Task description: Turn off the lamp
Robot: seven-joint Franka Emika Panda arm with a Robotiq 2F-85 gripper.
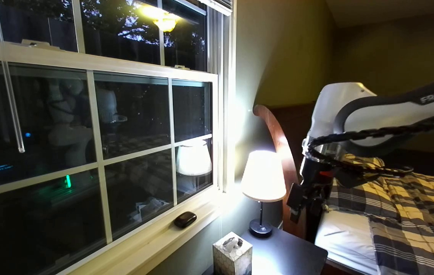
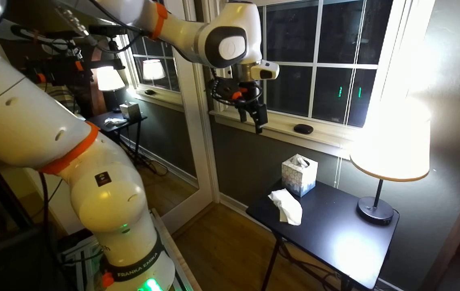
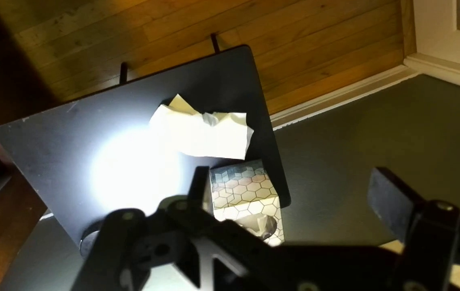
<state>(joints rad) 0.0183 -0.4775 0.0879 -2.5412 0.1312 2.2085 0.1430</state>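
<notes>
On the bench [image 2: 327, 222], close to the wall [image 2: 250, 165], the lamp [image 2: 391, 151] is standing upright, its cream-white shade [image 1: 263, 177] glowing and its light spreading in a bright patch over the dark surface. Toward the opposite end, a hexagon-patterned tissue box [image 2: 299, 178] is sitting, and a crumpled white tissue [image 2: 287, 207] is lying just beside it. A small black object [image 1: 185, 219] is resting on the windowsill [image 1: 152, 244], and the lamp's reflection [image 1: 194, 159] is showing in the window [image 1: 136, 118]. In an exterior view, the arm [image 2: 108, 198] is holding its jaws higher than the bench, tilted downward and well apart from the lamp. In the wrist view, they are standing spread wide, the tissue box showing beyond them.
</notes>
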